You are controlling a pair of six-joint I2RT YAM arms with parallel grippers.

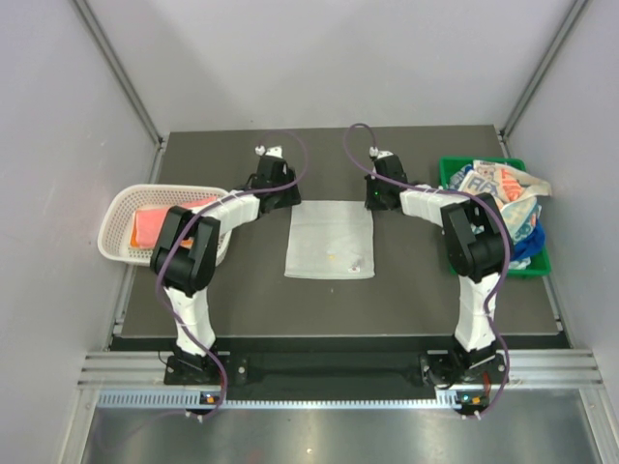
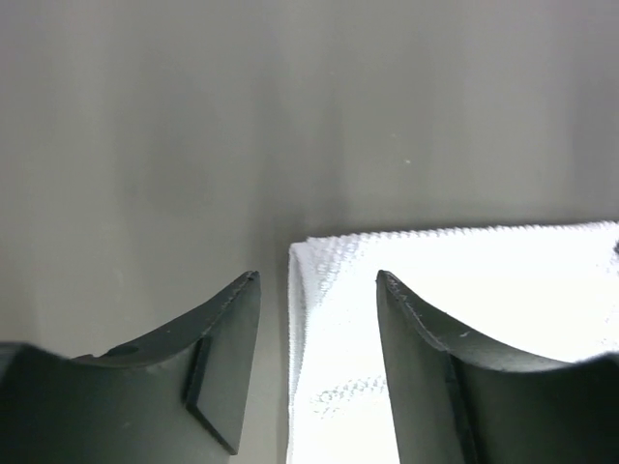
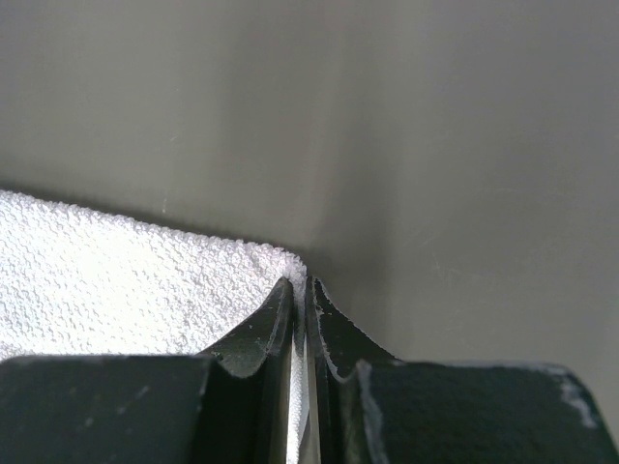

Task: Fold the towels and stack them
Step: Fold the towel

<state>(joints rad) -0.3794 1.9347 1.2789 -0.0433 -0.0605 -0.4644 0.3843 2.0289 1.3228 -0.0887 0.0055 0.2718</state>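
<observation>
Top external view: plain white waffle-textured cloth towel [image 1: 331,240] lies spread flat at the centre of the dark grey flat table [image 1: 242,290]. Left gripper [image 1: 287,196] sits at the white towel's far-left corner and right gripper [image 1: 372,198] at its far-right corner, both over the table's far half. Left wrist view: jaws stand apart and straddle the towel's edge, one finger [image 2: 227,358] over bare table and the other over cloth, nothing clamped. Right wrist view: jaws nearly closed, pinching the white towel's corner, a sliver of cloth between them. White mesh plastic basket [image 1: 121,205] at the table's left edge holds an orange cloth towel [image 1: 145,227]. Green plastic bin [image 1: 450,172] at the table's right edge holds a crumpled heap including a white lettered towel [image 1: 488,182] and a blue towel [image 1: 530,246].
</observation>
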